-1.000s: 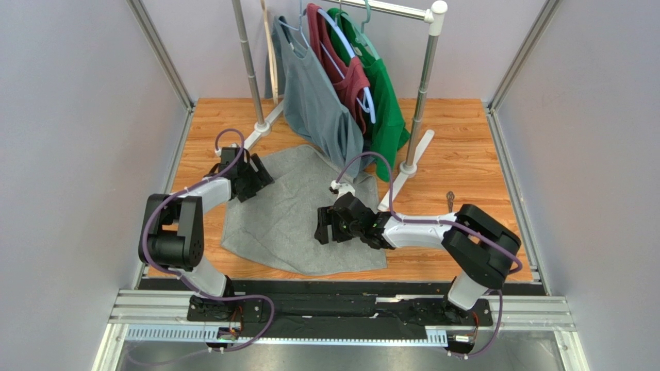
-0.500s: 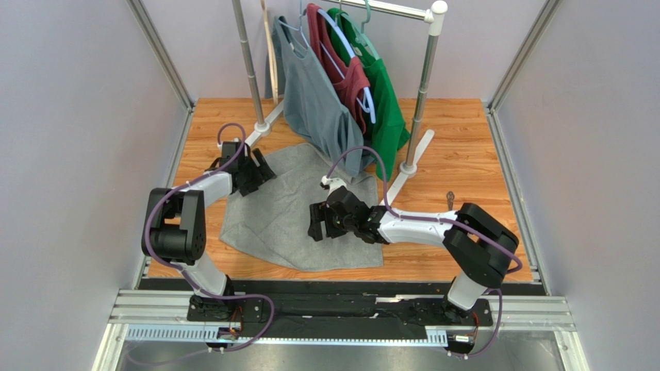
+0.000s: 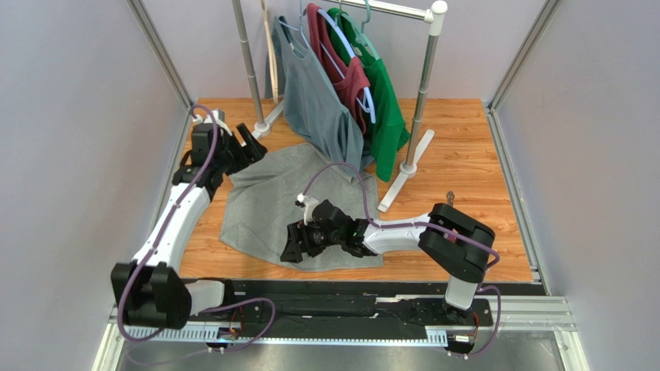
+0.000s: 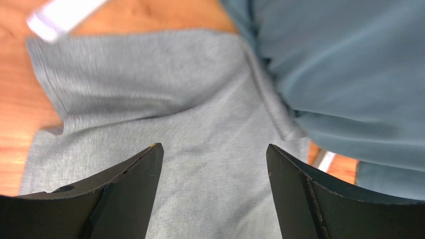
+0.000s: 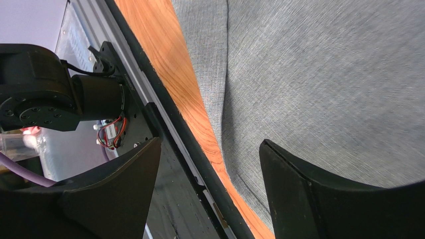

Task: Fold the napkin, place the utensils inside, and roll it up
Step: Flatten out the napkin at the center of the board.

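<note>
The napkin [image 3: 271, 202] lies spread and somewhat rumpled on the left half of the wooden table [image 3: 465, 139]. Its far edge runs under the hem of the grey shirt [image 3: 314, 100] that hangs from the rack [image 3: 424, 85], and its near edge stops just short of the table's front rail. The left gripper [image 3: 249, 147] is at the napkin's far-left corner, on an arm stretched well forward. Its fingers [image 4: 124, 189] are spread wide with nothing between them, and the left wrist view shows only grey cloth in the gap, with a turned-over hem to the left and the shirt to the right. The tips are well above the cloth. The right gripper [image 3: 293, 249] hangs low over the napkin's near edge, left of that edge's middle, pointing toward the near-left. Its fingers [image 5: 319, 199] are also parted and hold nothing — the right wrist view shows the cloth's border, a strip of bare wood and the rail between and beyond them. The fork [image 3: 449, 199] lies on bare wood well to the right of the napkin, just beyond the right arm's elbow, apart from both grippers and too small to make out in detail.
</note>
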Controlling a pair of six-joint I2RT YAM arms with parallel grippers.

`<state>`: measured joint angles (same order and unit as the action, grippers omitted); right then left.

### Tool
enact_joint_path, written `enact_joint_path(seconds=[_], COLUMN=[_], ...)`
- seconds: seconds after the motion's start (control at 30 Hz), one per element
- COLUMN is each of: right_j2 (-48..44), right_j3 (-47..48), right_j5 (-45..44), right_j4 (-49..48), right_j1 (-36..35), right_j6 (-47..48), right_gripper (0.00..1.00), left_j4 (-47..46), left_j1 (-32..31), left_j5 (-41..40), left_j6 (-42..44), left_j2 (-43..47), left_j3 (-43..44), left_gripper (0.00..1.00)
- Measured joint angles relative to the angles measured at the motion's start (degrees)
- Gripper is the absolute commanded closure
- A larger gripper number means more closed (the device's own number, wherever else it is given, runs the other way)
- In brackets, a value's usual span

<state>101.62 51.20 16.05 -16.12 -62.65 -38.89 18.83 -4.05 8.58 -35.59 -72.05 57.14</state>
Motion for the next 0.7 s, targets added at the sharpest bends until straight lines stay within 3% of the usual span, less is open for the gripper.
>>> enact_joint_path(seconds=[0.27,0.7], right_j2=[5.55,11.58], right_j3=[0.94,5.4], right_j5=[5.84,9.53], right_j4=[-5.95,-9.99], right_j1=[-1.42,-3.1], right_j6=[-3.85,-7.21], right_gripper=[0.24,0.25], left_j4=[4.79,8.63], left_j1=[3.56,8.76], left_j5=[1.6,5.38], left_j6=[5.92,8.96], left_j2=[10.34,10.14], left_j3=[1.86,-1.66], left_gripper=[0.13,0.13])
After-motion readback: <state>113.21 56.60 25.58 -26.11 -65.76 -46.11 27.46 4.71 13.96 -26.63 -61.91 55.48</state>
